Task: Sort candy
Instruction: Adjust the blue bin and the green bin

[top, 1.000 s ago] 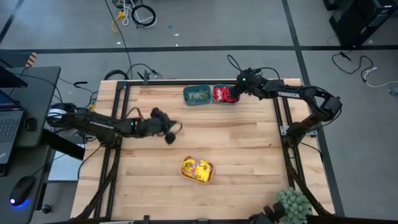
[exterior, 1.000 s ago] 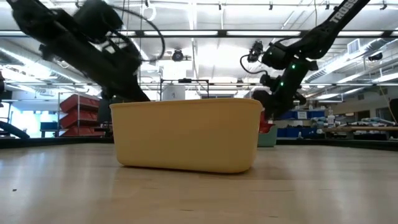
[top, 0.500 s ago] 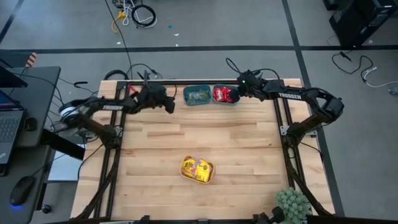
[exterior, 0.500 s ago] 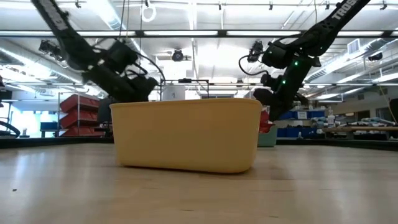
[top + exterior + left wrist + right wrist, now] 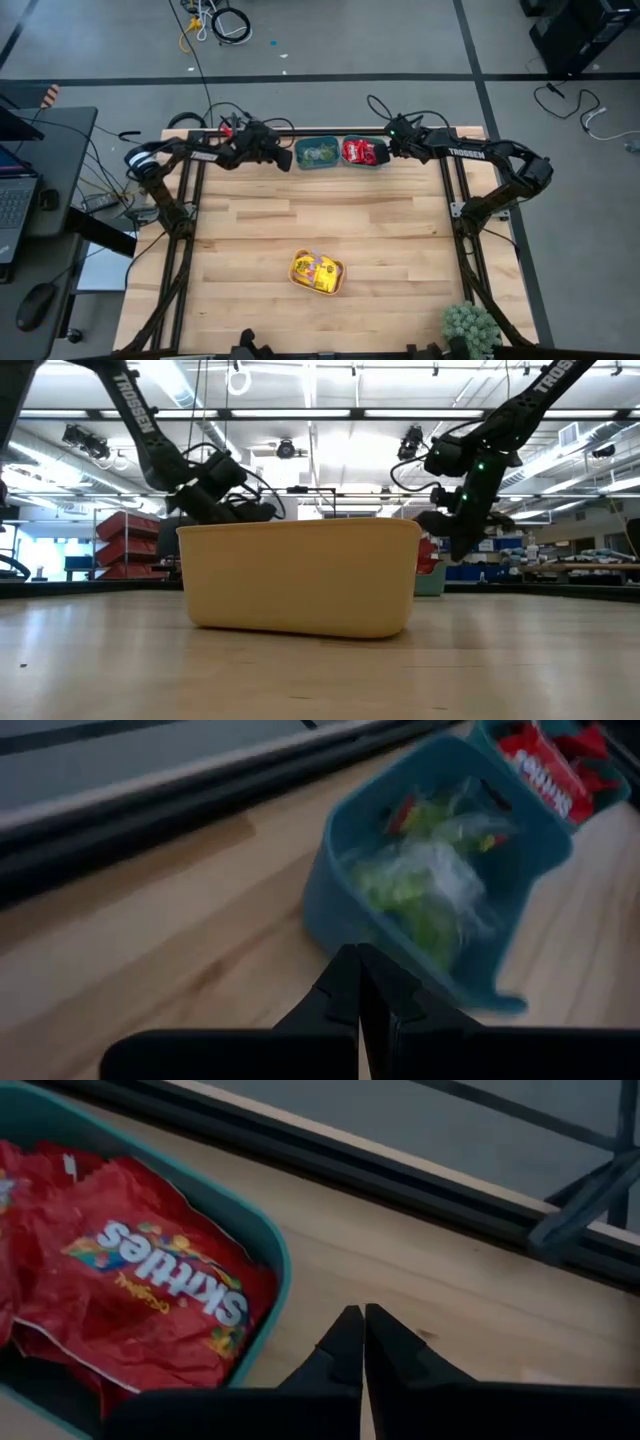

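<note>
Fingers of the right gripper (image 5: 385, 153) have just snapped shut on nothing beside the red-filled teal bin (image 5: 362, 152), so that packet looks delivered, while the left gripper (image 5: 284, 160), also closed and empty, has swung from mid-table to the far edge next to the green-filled teal bin (image 5: 317, 153). Remaining candy (image 5: 317, 272) sits in the yellow bin (image 5: 318, 273) near the front, across bare wood, well apart from both arms crowded against the far rail.
</note>
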Controlling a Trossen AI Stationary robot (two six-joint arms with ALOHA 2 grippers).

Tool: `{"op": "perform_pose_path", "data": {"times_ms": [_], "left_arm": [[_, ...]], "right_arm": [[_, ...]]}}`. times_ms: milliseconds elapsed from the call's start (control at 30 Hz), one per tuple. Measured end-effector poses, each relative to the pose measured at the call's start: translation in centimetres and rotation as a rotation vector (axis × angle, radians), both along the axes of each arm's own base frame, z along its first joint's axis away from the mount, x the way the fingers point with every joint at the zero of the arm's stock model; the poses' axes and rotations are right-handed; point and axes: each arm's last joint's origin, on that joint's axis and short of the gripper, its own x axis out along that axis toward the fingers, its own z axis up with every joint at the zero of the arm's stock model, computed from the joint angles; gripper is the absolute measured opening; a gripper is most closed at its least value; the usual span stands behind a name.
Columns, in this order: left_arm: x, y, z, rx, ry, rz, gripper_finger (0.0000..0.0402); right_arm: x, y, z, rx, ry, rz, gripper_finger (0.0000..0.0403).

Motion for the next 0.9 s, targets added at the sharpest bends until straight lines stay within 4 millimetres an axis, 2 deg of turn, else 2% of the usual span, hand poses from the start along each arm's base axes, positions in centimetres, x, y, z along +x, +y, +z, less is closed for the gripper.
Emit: {"op": "perform_pose_path", "data": {"times_ms": [433,633,767,900], "left_arm": [[3.1,2.7,-0.7,-0.009,-0.014,-0.016,0.0000],[3.2,2.9,-0.6,-0.003,-0.023,-0.020,0.0000],[3.2,2.8,-0.5,0.019,-0.009,-0.037,0.0000],[2.7,2.6,1.2,0.079,0.014,-0.076,0.0000]], "right_arm": [[-0.2,-0.1,-0.1,0.014,0.008,-0.006,0.0000],[-0.6,-0.7,0.0,-0.002,-0.009,-0.021,0.0000],[-0.4,-1.0,0.2,-0.019,-0.025,0.033,0.0001],[-0.8,-0.9,1.1,-0.047,-0.010,0.070,0.0001]]}}
